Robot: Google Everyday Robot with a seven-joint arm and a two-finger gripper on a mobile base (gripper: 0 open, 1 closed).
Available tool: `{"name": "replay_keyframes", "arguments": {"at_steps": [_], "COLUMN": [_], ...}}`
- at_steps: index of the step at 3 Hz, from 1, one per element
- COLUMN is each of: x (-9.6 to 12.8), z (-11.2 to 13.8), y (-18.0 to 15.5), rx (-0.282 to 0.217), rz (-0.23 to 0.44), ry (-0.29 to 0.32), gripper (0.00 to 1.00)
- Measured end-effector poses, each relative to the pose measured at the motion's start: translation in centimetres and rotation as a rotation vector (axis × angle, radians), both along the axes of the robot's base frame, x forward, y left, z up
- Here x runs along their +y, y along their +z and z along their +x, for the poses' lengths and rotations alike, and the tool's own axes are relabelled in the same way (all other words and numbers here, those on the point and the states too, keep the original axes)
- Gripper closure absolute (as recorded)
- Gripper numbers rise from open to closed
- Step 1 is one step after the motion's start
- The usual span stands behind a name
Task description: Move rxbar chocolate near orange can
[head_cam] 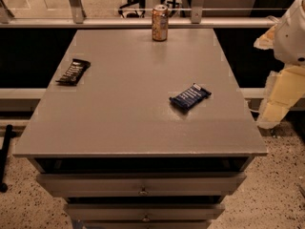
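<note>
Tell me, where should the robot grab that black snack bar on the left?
Probably across the short width of the rxbar chocolate, mid-length, from straight above: it lies flat near the table's left edge. The gripper hangs off the right side.

The pincer (pixel 279 97) hangs right of the table (pixel 133 128), rxbar chocolate (pixel 73 71) near its left edge, orange can (pixel 160 23) at the back

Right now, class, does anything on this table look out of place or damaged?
Nothing stands out: orange can upright at the far edge, rxbar chocolate and blue bar lying flat; gripper hangs right of the table.
</note>
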State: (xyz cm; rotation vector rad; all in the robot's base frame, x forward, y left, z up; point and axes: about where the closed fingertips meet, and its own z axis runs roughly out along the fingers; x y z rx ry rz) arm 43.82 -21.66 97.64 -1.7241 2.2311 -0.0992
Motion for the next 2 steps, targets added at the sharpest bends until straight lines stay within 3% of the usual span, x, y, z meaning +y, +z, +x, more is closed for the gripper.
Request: {"name": "replay_keyframes", "arguments": {"at_steps": [1,2], "x": [0.3,6.1], "z": [0.2,3.8], "y": [0.1,-1.4], "rx": [-0.011,-0.021], "rz": [0.008,0.144], "ry": [0.0,0.039], "gripper": [0.0,0.0]}}
